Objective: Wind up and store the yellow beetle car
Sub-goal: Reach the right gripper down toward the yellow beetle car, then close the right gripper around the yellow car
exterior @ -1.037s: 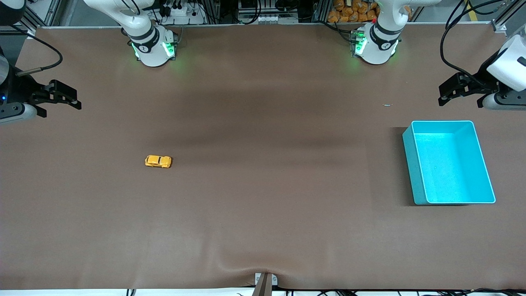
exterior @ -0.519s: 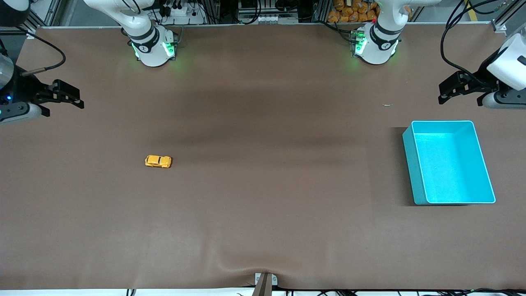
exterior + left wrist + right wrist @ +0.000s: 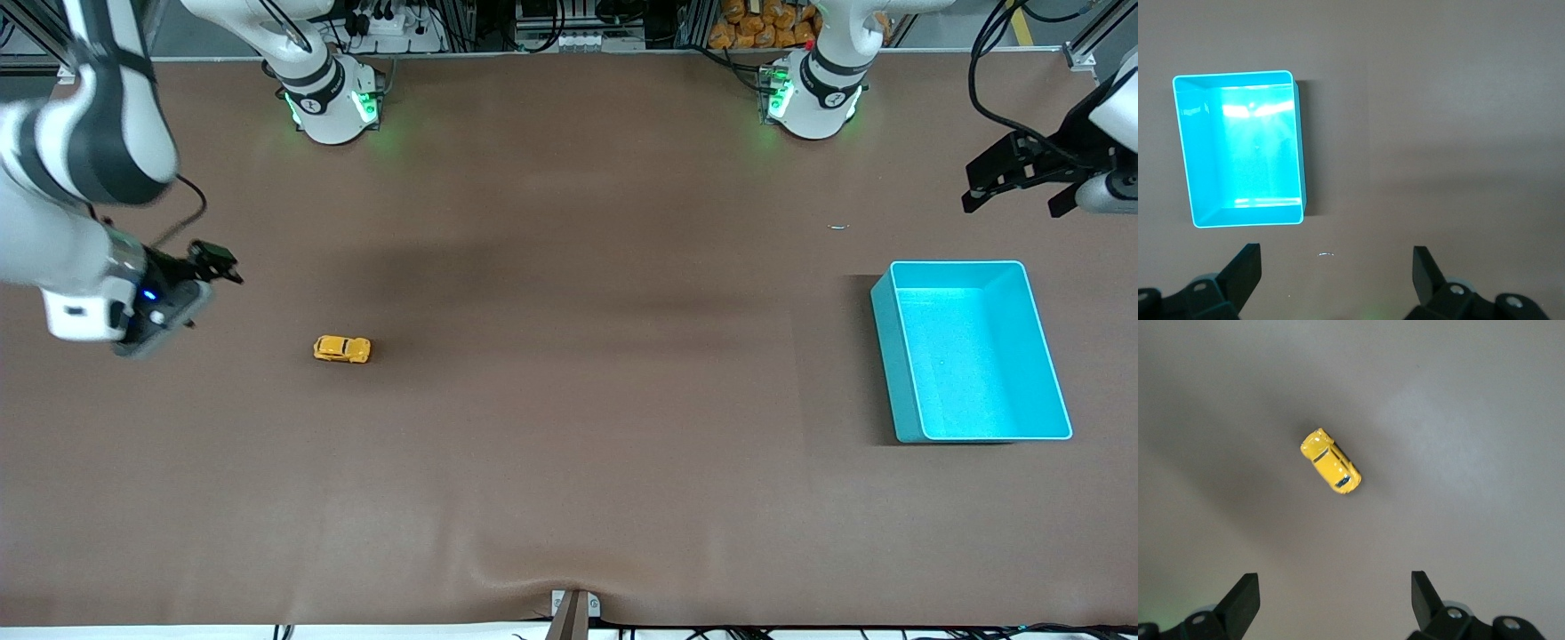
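Matte brown table [image 3: 569, 444] bears glossy domed yellow beetle car [image 3: 342, 348]; both grippers' fingers spread, empty.

White arms [image 3: 80, 160], black cables [image 3: 996, 80].

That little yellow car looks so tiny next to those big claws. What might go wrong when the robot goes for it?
1. The car is small and on wheels; the open right end effector, above the table beside it, might nudge it so it rolls away.
2. The bin sits at the left arm's end of the table, so the car could drop on the way.
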Motion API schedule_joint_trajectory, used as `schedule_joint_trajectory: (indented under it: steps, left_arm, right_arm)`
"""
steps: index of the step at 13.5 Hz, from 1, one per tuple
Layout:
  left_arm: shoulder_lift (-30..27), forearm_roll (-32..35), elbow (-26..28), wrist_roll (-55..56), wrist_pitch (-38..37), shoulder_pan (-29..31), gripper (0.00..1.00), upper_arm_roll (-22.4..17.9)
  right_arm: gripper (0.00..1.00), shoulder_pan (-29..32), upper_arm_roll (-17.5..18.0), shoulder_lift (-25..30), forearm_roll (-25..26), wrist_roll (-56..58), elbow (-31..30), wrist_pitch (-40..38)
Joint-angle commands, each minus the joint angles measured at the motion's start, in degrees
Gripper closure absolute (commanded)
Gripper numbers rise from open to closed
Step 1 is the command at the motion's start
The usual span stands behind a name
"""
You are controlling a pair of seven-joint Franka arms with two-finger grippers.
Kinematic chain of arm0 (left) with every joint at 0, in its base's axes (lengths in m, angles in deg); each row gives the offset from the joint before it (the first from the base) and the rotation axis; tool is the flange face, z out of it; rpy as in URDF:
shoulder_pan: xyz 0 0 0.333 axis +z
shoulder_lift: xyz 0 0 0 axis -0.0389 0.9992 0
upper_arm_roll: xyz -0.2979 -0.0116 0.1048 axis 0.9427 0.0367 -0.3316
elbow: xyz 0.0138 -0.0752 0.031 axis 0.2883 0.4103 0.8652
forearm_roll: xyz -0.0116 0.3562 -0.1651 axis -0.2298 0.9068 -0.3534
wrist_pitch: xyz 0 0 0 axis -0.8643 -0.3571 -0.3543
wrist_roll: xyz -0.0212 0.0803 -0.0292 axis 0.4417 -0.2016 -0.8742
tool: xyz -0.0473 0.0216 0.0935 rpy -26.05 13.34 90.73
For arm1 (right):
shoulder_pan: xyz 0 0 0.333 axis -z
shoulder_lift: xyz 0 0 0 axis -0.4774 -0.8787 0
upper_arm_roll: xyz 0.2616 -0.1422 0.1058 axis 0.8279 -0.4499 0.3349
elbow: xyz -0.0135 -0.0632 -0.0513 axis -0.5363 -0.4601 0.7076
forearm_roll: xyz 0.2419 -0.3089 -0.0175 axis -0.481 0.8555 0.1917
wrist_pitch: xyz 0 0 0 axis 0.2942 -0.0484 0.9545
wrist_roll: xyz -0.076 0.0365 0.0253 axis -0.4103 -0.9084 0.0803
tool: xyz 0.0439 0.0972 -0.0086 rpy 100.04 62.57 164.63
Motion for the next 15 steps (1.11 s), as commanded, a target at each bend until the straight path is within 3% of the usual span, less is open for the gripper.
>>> schedule_joint_trajectory:
  steps: [1,4,6,9,13,15]
  left_arm:
    - [1.7,-0.8,-1.7,1.3,-1.1,-0.3,0.0,0.3]
    - [2.7,-0.7,-1.9,1.4,-0.5,-0.3,0.0,0.3]
    - [2.7,-0.8,-2.1,1.4,-0.4,-0.3,0.0,0.3]
    - [2.7,-0.6,-1.9,1.2,-0.4,0.0,0.0,0.2]
    - [2.2,1.5,-2.0,0.7,-2.1,0.8,0.0,0.0]
    - [2.1,1.7,-2.0,0.7,-2.0,0.6,0.0,-0.1]
  right_arm:
    - [0.0,-0.2,0.6,-2.7,0.4,13.9,-5.7,10.4]
    - [0.0,-3.1,0.6,-7.9,0.5,17.0,-6.8,12.1]
    - [0.0,-6.0,0.6,-7.8,0.7,17.5,-9.6,16.7]
    - [0.0,-8.6,0.6,-7.9,3.7,18.3,-14.0,24.8]
    - [0.02,-12.3,0.6,-9.1,11.2,18.5,-14.2,25.6]
    - [0.02,-11.1,0.6,-10.5,11.2,18.6,-14.8,28.1]
